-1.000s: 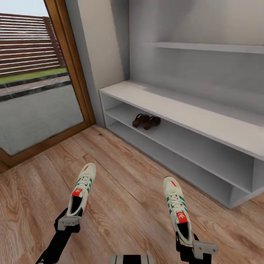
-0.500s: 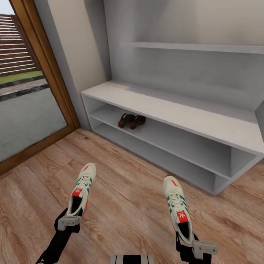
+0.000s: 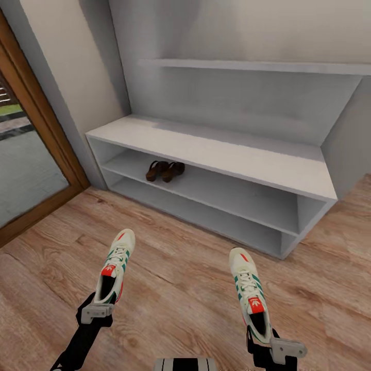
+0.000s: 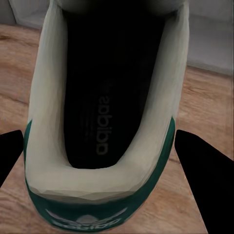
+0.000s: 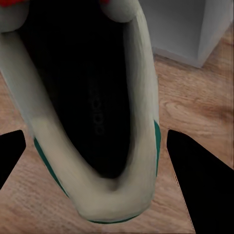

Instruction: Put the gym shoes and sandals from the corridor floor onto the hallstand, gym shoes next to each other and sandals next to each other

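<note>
1. Left gripper [image 3: 96, 312]: fingers [image 4: 9, 156] closed against the heel of the left gym shoe [image 3: 114, 265], one dark finger on each side of the heel collar. Shoe held clear of the floor, toe pointing away from the fingers toward the rack.
2. Right gripper [image 3: 278, 348]: fingers [image 5: 195, 180] likewise clamped on the heel of the right gym shoe [image 3: 250, 292], toe forward, opening facing up.
3. The two shoes are well apart, roughly parallel, above the corridor floor [image 3: 180, 278].
4. Beyond the toes: the hallstand [image 3: 221, 154], white-grey, with a bare flat top and two tiers below.
5. The two sandals [image 3: 165, 170] sit side by side, touching, on the upper tier near its left end.
6. Left of the rack: wood-framed glass door [image 3: 36, 139]. Open floor lies between shoes and rack.
</note>
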